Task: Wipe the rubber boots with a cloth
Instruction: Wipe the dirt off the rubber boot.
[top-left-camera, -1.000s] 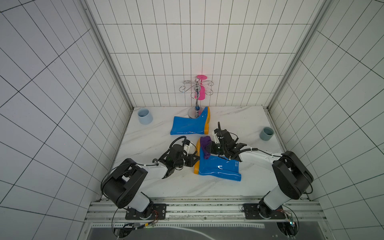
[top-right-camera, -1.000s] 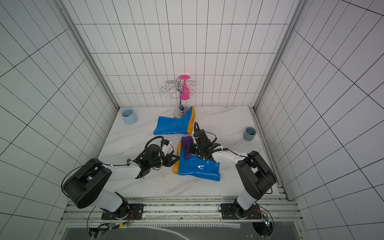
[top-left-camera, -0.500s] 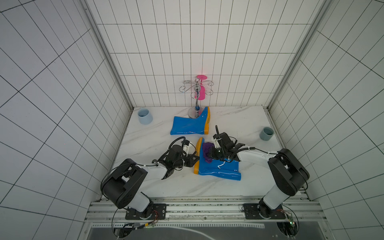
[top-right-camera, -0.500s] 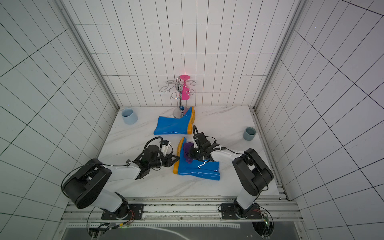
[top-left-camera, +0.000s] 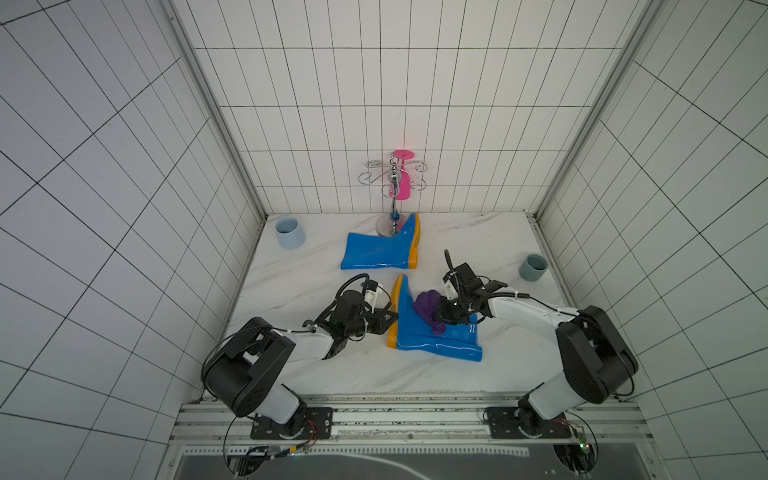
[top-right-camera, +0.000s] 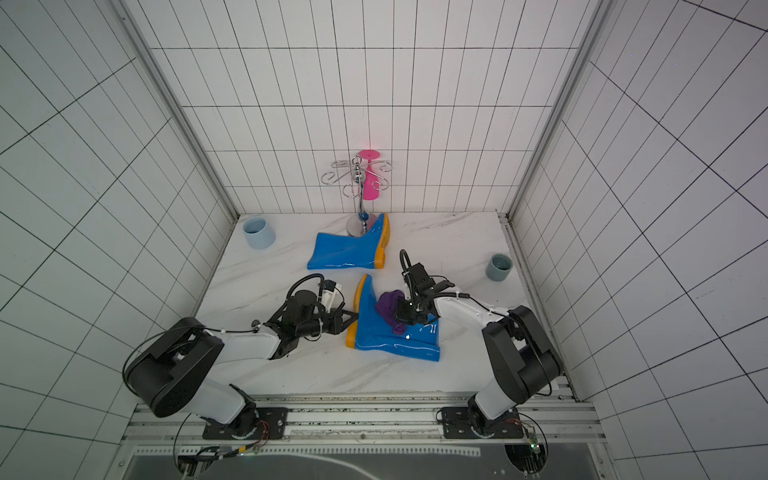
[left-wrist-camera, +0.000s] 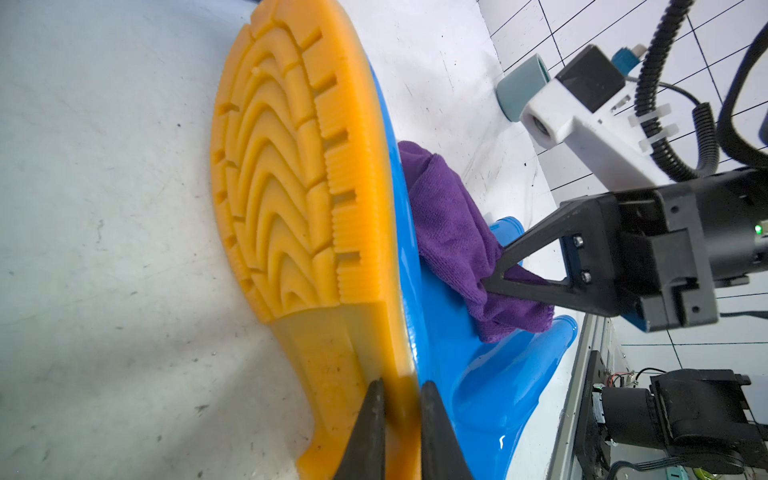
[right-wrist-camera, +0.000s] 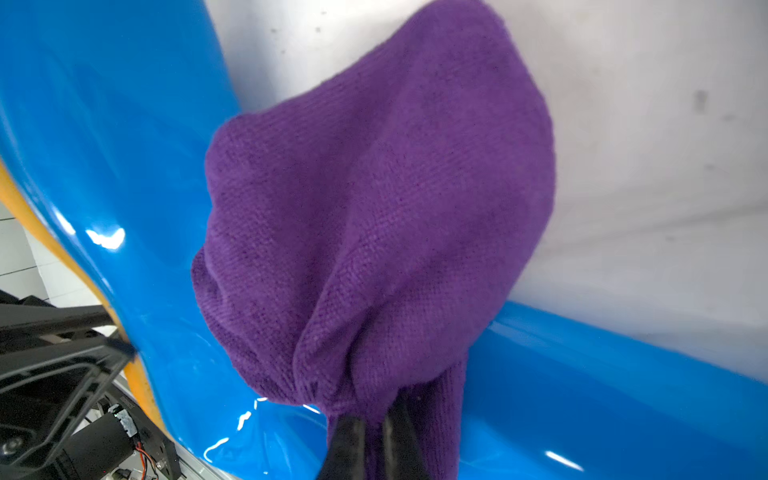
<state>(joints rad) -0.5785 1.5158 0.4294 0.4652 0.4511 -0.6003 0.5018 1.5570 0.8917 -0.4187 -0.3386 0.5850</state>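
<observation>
Two left gripper (left-wrist-camera: 400, 388) fingers (left-wrist-camera: 365, 432) pinch the heel edge of the orange sole (left-wrist-camera: 291, 166) of the near boot (top-left-camera: 436, 343), with only a narrow gap and rubber between them. Right gripper (right-wrist-camera: 371, 419) fingers are pressed tight on a bunched end of the cloth (right-wrist-camera: 374, 199). The cloth lies on the boot's blue foot and ankle, touching it, and hides the instep in both top views.

Near boot lies on its side around the centre of the table (top-left-camera: 374, 378), sole facing 9 o'clock, toe to 12, shaft opening toward 3-4 o'clock. Left gripper sits at its 9 o'clock. Right gripper comes in from 3 o'clock and covers part of the shaft.

Counts: 2 boots, 1 cloth, 2 cups, 1 rack, 1 glass.

Far boot (top-left-camera: 378, 251) lies on its side at 12 o'clock of the near one, apart from it, sole facing 3 o'clock and toe just beside the rack base. Chrome rack (top-left-camera: 392, 203) stands at 12 o'clock by the back wall, and a pink glass (top-left-camera: 402, 187) hangs upside down on it. Light-blue cup (top-left-camera: 290, 232) is at 10 o'clock and grey-blue cup (top-left-camera: 533, 267) at 2 o'clock, both well apart from the arms.
</observation>
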